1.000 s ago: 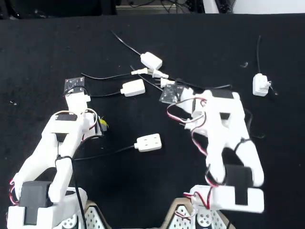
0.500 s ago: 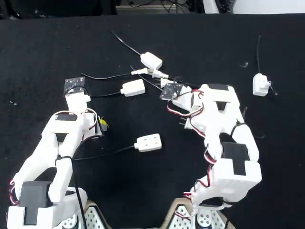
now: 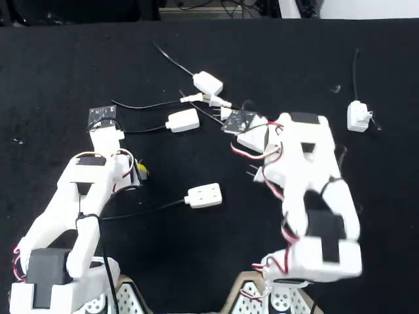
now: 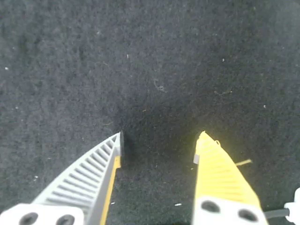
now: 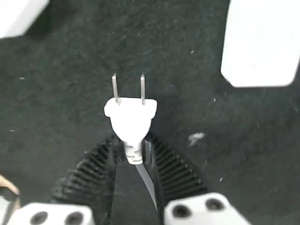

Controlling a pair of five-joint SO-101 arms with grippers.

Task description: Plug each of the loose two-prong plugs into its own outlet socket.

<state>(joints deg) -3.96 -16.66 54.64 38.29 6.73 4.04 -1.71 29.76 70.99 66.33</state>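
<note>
A: What changed?
B: The right arm [image 3: 304,163] has edged farther across the table [image 3: 65,65]; the left fingers [image 4: 218,164] stay spread.
A: The plug [image 5: 130,115]?
B: Clamped by its neck in the right fingers [image 5: 171,164], over the table, lengthwise along them, prongs pointing outward.

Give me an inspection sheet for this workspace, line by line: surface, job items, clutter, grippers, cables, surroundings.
Surface: black cloth-covered table, flat.
Job's things: white two-prong plug, prongs pointing away from the gripper that holds it; four white outlet socket blocks lying apart; two small white loose plugs near the far blocks.
Clutter: lint speck.
Grippers: left gripper open over bare cloth; right gripper shut on the plug's neck.
Cables: thin black cords trail from the blocks; red and white wires on the right arm.
Surroundings: dim equipment beyond the table's far edge, not identifiable.
</note>
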